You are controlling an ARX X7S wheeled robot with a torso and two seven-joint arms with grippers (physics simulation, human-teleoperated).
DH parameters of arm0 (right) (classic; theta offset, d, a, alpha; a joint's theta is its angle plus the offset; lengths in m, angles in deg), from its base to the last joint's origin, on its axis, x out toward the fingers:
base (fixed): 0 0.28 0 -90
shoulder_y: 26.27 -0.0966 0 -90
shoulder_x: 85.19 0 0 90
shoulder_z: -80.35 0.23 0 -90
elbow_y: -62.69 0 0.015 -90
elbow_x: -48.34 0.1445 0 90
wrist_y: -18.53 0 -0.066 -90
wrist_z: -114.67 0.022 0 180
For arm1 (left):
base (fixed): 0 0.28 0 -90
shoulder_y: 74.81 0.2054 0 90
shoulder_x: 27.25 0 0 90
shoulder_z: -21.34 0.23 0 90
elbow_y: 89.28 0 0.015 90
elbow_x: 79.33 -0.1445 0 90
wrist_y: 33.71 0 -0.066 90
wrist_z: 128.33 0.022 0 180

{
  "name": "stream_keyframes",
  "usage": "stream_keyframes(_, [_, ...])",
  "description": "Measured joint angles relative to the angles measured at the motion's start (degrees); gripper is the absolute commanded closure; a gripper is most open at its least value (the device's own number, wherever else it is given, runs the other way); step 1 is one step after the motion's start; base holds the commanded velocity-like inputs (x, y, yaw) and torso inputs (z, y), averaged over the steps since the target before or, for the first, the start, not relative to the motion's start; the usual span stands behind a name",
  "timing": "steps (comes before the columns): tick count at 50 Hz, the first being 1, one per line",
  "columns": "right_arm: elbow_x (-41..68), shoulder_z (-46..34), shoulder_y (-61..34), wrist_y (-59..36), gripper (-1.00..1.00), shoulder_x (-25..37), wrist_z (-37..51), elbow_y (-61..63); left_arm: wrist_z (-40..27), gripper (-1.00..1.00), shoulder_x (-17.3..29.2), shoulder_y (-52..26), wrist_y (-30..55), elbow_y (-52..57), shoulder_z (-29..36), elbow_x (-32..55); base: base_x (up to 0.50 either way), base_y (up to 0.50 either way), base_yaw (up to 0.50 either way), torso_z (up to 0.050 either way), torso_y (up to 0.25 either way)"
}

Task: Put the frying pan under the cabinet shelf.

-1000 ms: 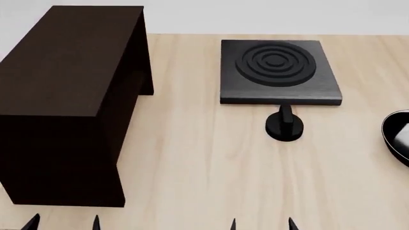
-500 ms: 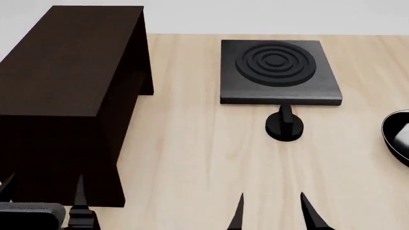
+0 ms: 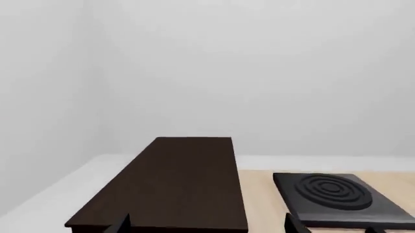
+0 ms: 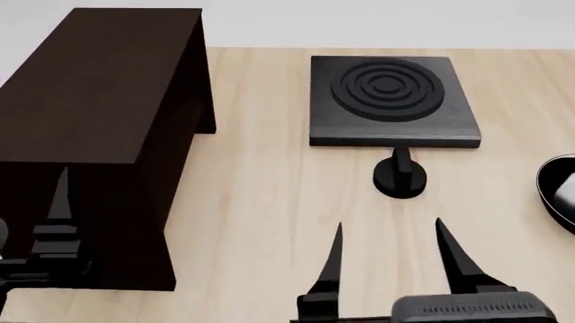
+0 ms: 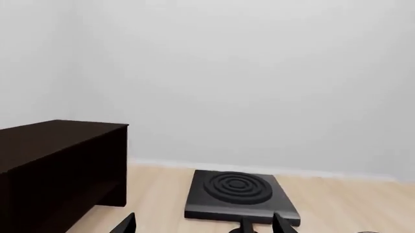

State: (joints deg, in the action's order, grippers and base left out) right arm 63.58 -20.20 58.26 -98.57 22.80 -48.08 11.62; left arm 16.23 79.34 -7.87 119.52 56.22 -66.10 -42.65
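Observation:
The frying pan (image 4: 557,195) shows only as a black curve with a thin pale rim, cut off by the right edge of the head view. The cabinet shelf (image 4: 99,101) is a large dark brown box standing at the left. My right gripper (image 4: 389,225) is open over bare table, near the front and well to the left of the pan. The wrist view shows the right gripper (image 5: 204,222) empty. My left gripper (image 3: 207,223) is open too, held in front of the cabinet. Only one of its fingers (image 4: 60,202) shows in the head view.
A square black stove plate (image 4: 391,101) with concentric rings lies at the back centre, with a round black knob (image 4: 400,178) just in front of it. Light wooden table (image 4: 269,188) spreads between the cabinet and the stove. A pale wall stands behind the table.
Both grippers have come up and forward into the head view from its lower edge, the left toward the cabinet front, the right toward the knob. Nothing on the table has moved.

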Motion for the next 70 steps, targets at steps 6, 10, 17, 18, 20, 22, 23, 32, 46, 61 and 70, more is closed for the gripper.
stream_keyframes(6, [0.42,-0.05,-0.84,-2.45,-1.00,0.43,0.77,3.28,-9.26,-1.00,1.93,-4.79,4.31,1.83,-2.29,11.64,0.00,0.00,0.00,0.000,0.000])
stream_keyframes(10, [0.65,-0.09,-1.10,-3.45,-1.00,0.62,1.17,4.91,-15.28,-1.00,2.76,-7.47,6.39,2.16,-4.42,18.33,0.00,0.00,0.00,0.000,0.000])
stream_keyframes(17, [1.00,-0.07,-1.13,-3.88,-1.00,0.80,1.50,6.28,-25.49,-1.00,4.64,-12.05,9.10,1.75,-8.96,29.61,0.00,0.00,0.00,0.000,0.000])
stream_keyframes(18, [1.08,-0.04,-1.09,-3.86,-1.00,0.80,1.52,6.37,-27.02,-1.00,5.09,-12.71,9.35,1.61,-9.64,31.34,0.00,0.00,0.00,0.000,0.000])
stream_keyframes(20, [1.18,0.01,-1.00,-3.72,-1.00,0.80,1.58,6.50,-29.92,-1.00,6.05,-13.99,9.72,1.37,-10.95,34.61,0.00,0.00,0.00,0.000,0.000])
stream_keyframes(22, [1.28,0.12,-0.87,-3.45,-1.00,0.75,1.65,6.61,-32.65,-1.00,7.14,-15.16,9.94,1.13,-12.19,37.70,0.00,0.00,0.00,0.000,0.000])
stream_keyframes(23, [1.32,0.15,-0.83,-3.36,-1.00,0.75,1.68,6.66,-33.91,-1.00,7.77,-15.69,9.98,1.01,-12.84,39.16,0.00,0.00,0.00,0.000,0.000])
stream_keyframes(32, [1.39,0.04,-0.48,-2.62,-1.00,0.78,1.87,6.74,-42.37,-1.00,13.68,-18.40,9.65,0.07,-18.31,48.76,0.00,0.00,0.00,0.000,0.000])
stream_keyframes(46, [1.98,-0.33,-0.25,-1.77,-1.00,0.83,1.68,6.20,-48.55,-1.00,21.94,-17.60,8.63,-1.81,-25.88,55.49,0.00,0.00,0.00,0.000,0.000])
stream_keyframes(61, [3.00,0.00,-0.46,-1.57,-1.00,0.87,2.00,6.40,-49.36,-1.00,25.74,-12.01,7.75,-3.66,-35.07,54.92,0.00,0.00,0.00,0.000,0.000])
stream_keyframes(70, [3.60,0.41,-0.61,-1.67,-1.00,0.96,2.43,6.81,-49.63,-1.00,27.08,-8.90,7.23,-4.41,-40.00,54.92,0.00,0.00,0.00,0.000,0.000])
